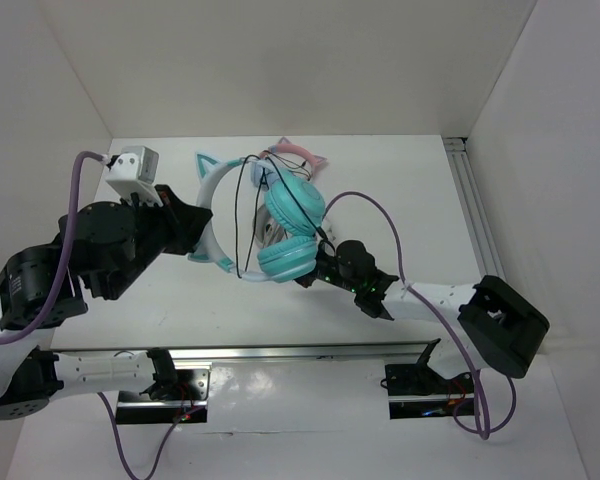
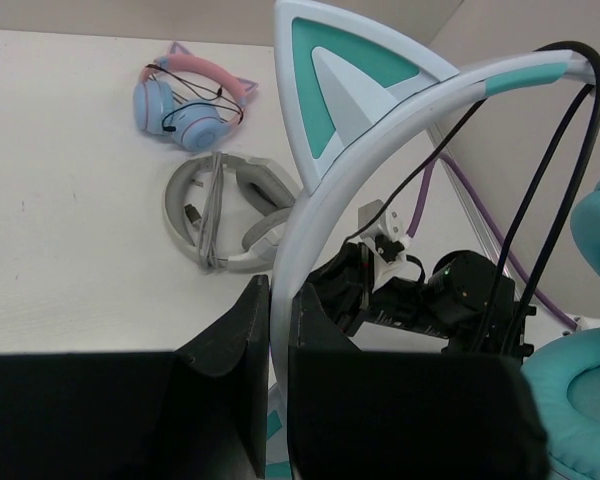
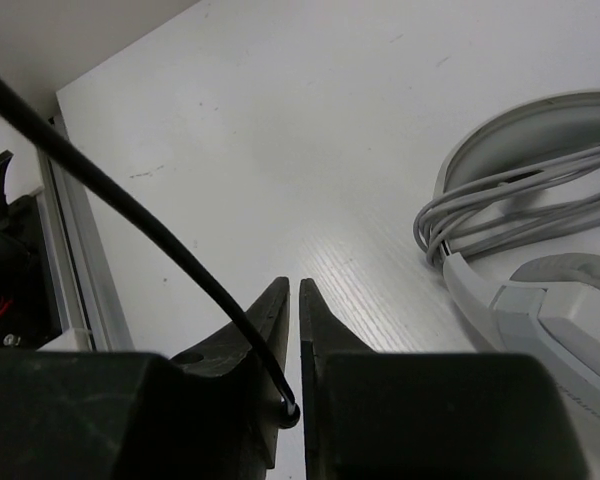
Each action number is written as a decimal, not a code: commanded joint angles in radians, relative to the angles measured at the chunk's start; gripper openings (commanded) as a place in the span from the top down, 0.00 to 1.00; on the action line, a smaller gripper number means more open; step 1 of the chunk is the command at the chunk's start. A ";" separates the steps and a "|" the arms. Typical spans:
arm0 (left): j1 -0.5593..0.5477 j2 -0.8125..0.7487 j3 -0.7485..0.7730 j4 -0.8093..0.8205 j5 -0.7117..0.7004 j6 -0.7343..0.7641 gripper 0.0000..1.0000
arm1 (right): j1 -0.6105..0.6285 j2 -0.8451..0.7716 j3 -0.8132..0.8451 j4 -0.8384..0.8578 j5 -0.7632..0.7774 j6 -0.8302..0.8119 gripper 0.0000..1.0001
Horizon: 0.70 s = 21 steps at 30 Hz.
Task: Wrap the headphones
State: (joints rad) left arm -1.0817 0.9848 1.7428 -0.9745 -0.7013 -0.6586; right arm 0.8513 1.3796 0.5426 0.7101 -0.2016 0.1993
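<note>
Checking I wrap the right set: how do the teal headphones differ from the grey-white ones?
The teal headphones have cat ears and are held up by the left gripper, black cable pinched by the right gripper. The grey-white headphones have no ears and lie on the table, grey cable bundled. Both are over-ear.

One teal headphones [image 1: 295, 205], one grey-white headphones [image 2: 180, 195], one blue-and-pink headphones [image 2: 195, 125], three sets altogether, two black cables [image 3: 100, 183]

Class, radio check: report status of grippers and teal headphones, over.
Left gripper shut on headphones' headband. Right gripper pinching black cable. Grey headphones lying beneath.
</note>
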 commanded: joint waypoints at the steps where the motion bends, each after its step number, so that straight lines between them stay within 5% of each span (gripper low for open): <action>1: -0.003 -0.020 0.028 0.132 -0.043 -0.050 1.00 | 0.005 -0.004 -0.019 0.069 -0.013 0.006 0.82; 8: -0.003 -0.020 0.018 0.132 -0.052 -0.059 1.00 | 0.005 -0.013 -0.020 0.060 -0.013 0.006 0.74; 21: -0.003 -0.047 -0.011 0.099 -0.114 -0.097 1.00 | 0.025 -0.063 -0.040 0.042 0.043 0.006 1.00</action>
State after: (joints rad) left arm -1.0817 0.9676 1.7275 -0.9722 -0.7628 -0.6857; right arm 0.8577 1.3472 0.5182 0.7105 -0.1917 0.2089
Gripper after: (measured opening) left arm 0.158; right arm 0.169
